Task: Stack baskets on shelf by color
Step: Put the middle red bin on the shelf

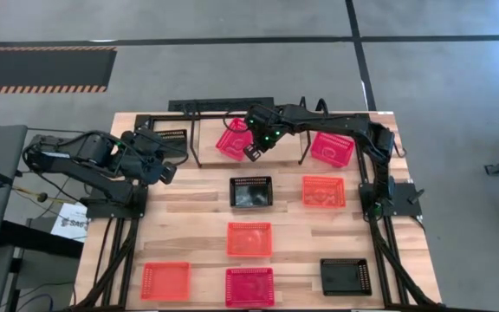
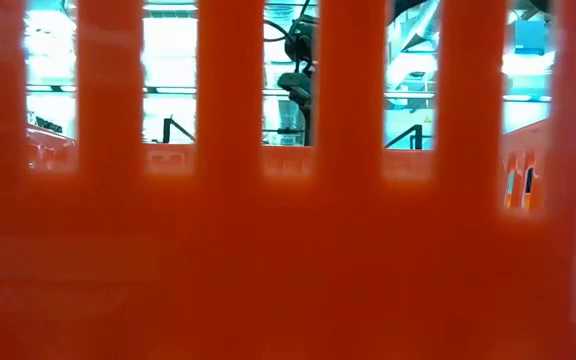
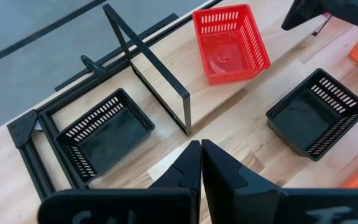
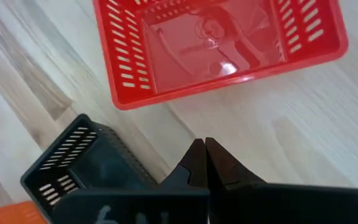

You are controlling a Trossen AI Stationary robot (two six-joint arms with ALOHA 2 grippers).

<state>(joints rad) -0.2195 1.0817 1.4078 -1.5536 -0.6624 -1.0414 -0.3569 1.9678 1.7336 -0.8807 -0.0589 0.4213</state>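
High view. Worktop (image 1: 202,212) of light wood. Shelf (image 1: 275,149) runs along the upper edge of the worktop, centre of frame. On it: tilted red basket (image 1: 234,139) left of centre. Beside the shelf, on the worktop: black basket to the left, second red basket (image 1: 332,148) to the right. Off the shelf: black basket mid-frame (image 1: 251,191), orange basket to its right (image 1: 323,191), orange basket at centre (image 1: 249,238). Bottom row: orange basket at lower left (image 1: 165,280), red basket at lower centre (image 1: 249,286), black basket at lower right (image 1: 346,276). Left hand (image 1: 166,171) at left of frame, near the shelf's left end, clenched, nothing in it. Right hand (image 1: 251,152) in upper centre, just beside the tilted red basket, clenched, nothing in it.

Low view. Orange slotted basket wall (image 2: 288,260) fills nearly the whole frame. A dark arm (image 2: 301,70) shows through the slots at top centre.

Left wrist view. Hand's two dark fingers (image 3: 188,168) pressed together at bottom centre. Black basket at left, red at top centre, black at right.

Right wrist view. Fingers (image 4: 197,165) pressed together at bottom centre. Red basket above them; black basket corner at lower left.
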